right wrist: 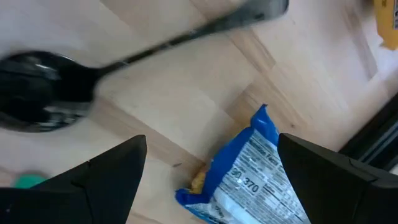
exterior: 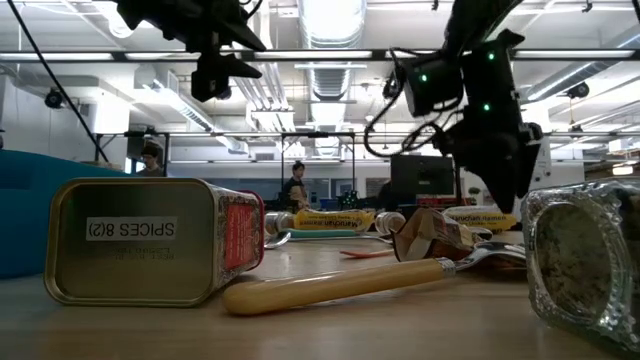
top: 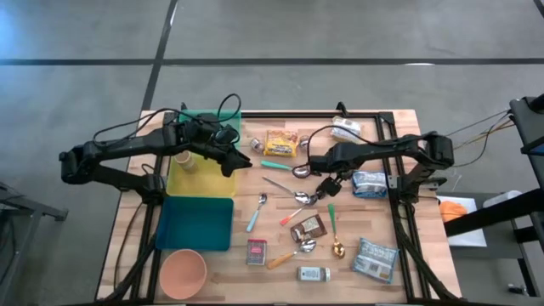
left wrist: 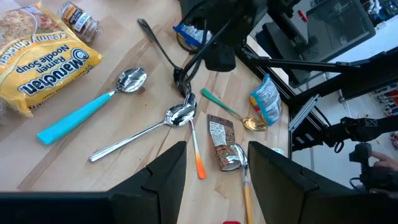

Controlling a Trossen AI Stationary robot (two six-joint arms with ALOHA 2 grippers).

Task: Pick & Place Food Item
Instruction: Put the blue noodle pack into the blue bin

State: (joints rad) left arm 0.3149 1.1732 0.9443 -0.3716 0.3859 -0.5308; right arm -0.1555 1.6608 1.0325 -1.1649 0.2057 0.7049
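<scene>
From my station, the ramen packet (top: 280,143) was my landmark: a small jar (top: 255,145) lay just left of it, the tray (top: 198,223) well below and left, and a snack bag (top: 369,184) off right.

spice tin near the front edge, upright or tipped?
Tipped. In the low view the spice tin lies on its side on the table, its base label facing the camera.
</scene>
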